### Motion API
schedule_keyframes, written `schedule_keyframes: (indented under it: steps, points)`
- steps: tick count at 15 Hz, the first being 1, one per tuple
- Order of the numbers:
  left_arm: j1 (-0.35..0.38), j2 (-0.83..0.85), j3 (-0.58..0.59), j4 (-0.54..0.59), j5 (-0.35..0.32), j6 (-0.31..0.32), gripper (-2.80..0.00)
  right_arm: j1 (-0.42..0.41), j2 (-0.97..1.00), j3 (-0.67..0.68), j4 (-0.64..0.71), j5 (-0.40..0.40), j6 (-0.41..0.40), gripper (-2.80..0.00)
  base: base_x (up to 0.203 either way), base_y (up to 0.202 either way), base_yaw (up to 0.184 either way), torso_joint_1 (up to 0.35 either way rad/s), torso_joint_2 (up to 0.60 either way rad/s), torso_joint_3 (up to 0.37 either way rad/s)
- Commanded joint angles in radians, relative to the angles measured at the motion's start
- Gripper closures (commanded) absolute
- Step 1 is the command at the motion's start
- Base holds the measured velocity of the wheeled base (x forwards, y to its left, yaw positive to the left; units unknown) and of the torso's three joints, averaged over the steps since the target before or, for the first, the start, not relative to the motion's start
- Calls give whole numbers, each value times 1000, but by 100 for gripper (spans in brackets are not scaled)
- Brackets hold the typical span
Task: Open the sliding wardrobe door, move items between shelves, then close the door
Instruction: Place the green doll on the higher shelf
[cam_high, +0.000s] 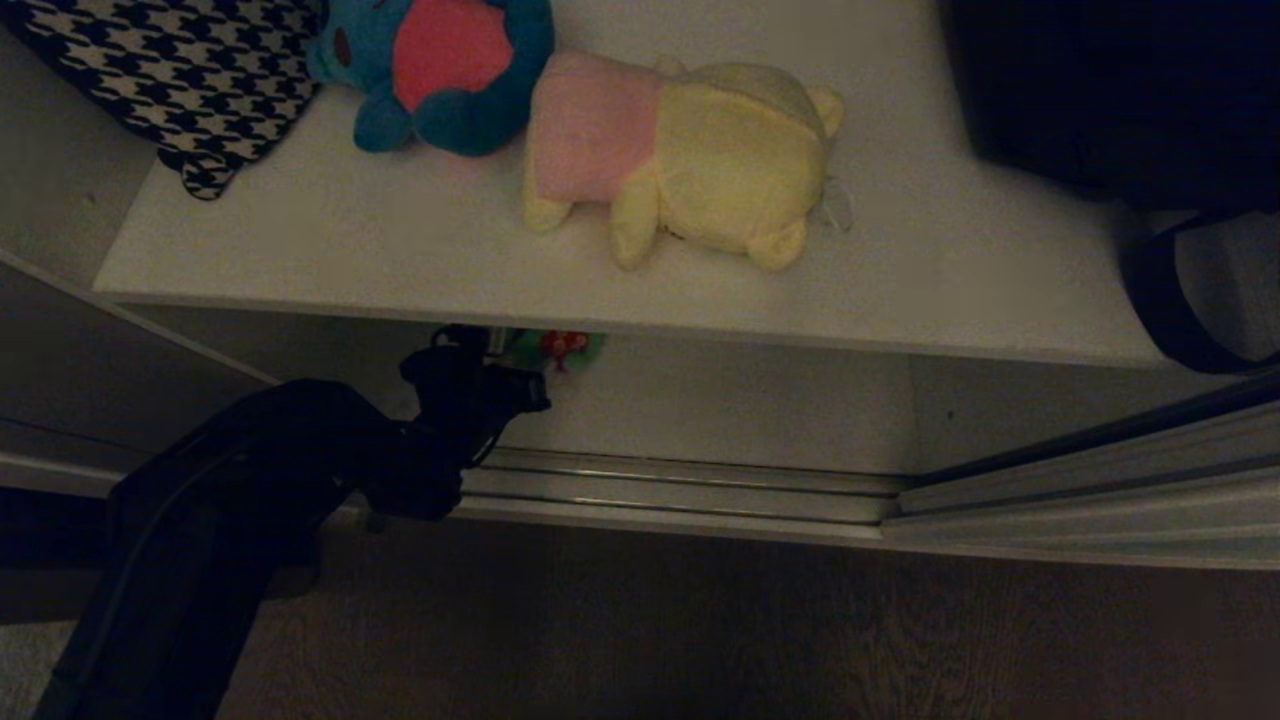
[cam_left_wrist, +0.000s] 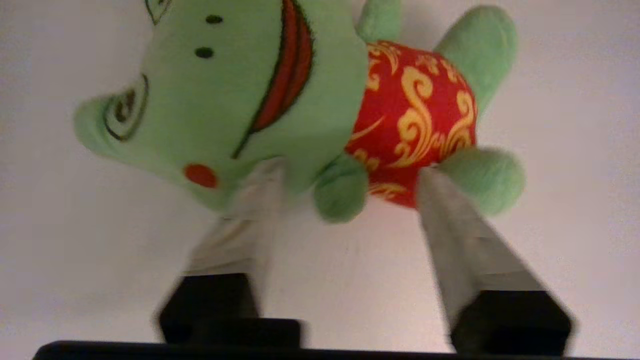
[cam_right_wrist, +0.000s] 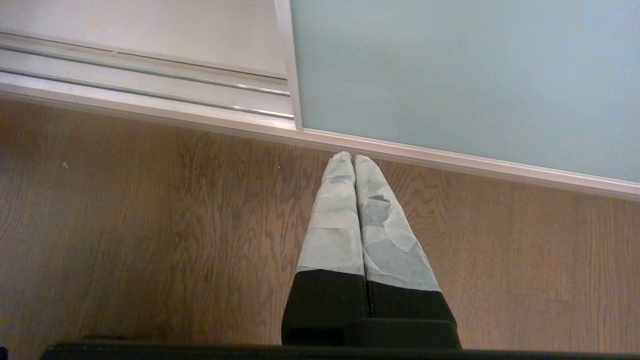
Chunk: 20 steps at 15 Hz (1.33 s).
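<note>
Green plush toy (cam_left_wrist: 280, 100) lying on lower shelf (cam_left_wrist: 75, 250), under upper shelf (cam_high: 400, 260) | left gripper (cam_left_wrist: 350, 172) jaws standing apart, tips touching it, not clamping | right gripper (cam_right_wrist: 354, 159) jaws closed, hanging over floor | risk: withdrawing tips snagging plush, dragging it off.

Green plush toy (cam_left_wrist: 240, 100) (red belly, yellow swirls); grey-green wardrobe door (cam_right_wrist: 465, 80).
</note>
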Motion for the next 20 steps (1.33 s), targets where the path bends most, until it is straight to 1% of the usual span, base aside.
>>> schedule_keyframes:
  steps: [1,6,8,10,12,14,18,20]
  points:
    - [0,34,-38,-1,-3,0,-280,1,0,0,0,0,0,0,0,0,0,0,0,0]
    - [1,50,-76,13,2,-5,-280,1,0,0,0,0,0,0,0,0,0,0,0,0]
    - [1,44,-67,31,3,-4,-280,1,0,0,0,0,0,0,0,0,0,0,0,0]
    - [1,17,-48,78,6,-2,-280,1,-1,0,0,0,0,0,0,0,0,0,0,0]
    - [1,-13,-19,88,5,4,-280,1,0,0,0,0,0,0,0,0,0,0,0,0]
    - [2,-24,-16,116,5,13,-280,1,-1,0,1,0,0,0,0,0,0,0,0,0]
    - [3,-57,-9,137,3,7,-280,1,-1,0,1,0,0,0,0,0,0,0,0,0]
    - [2,-75,-9,160,-5,-10,-280,1,0,0,1,0,0,0,0,0,0,0,0,0]
